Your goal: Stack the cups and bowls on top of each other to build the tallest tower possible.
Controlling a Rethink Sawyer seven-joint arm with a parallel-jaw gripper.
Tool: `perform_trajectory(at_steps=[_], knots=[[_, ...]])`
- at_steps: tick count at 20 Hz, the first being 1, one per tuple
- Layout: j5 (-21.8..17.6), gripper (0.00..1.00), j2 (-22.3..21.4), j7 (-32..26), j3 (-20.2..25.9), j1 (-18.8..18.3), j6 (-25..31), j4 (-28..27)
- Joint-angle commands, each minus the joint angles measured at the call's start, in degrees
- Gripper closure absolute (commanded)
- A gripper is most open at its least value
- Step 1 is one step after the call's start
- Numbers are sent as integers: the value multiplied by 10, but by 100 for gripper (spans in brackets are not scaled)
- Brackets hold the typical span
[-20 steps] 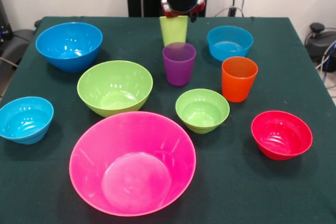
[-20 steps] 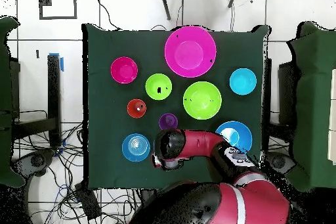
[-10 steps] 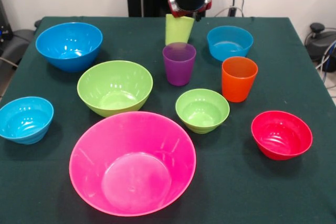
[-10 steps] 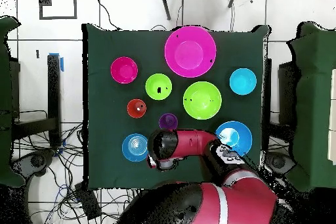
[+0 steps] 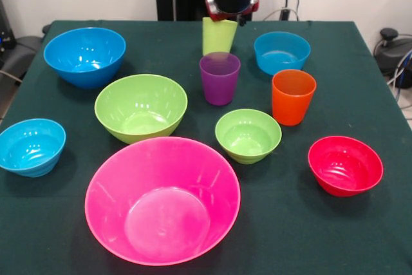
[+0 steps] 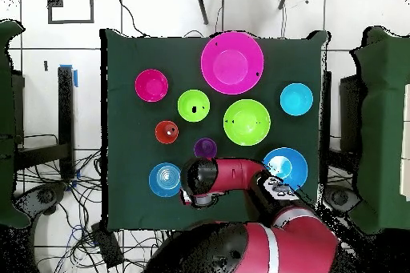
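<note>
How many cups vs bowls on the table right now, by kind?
Cups: 3, lime green cup, purple cup, orange cup.
Bowls: 7, pink bowl, large green, large blue, small green, two light-blue, red.
Total: 10.

Tilted lime green cup under the arm, behind purple cup.

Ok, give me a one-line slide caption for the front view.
Sawyer's gripper tilts the lime green cup behind the purple cup, seven bowls still unstacked.
</note>
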Motion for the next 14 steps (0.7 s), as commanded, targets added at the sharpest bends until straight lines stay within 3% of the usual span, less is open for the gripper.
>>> perform_trajectory(at_steps=[1,14], knots=[[-21,0,25,39,18,1,-70,-36],[-24,0,27,39,20,-5,-86,-25]])
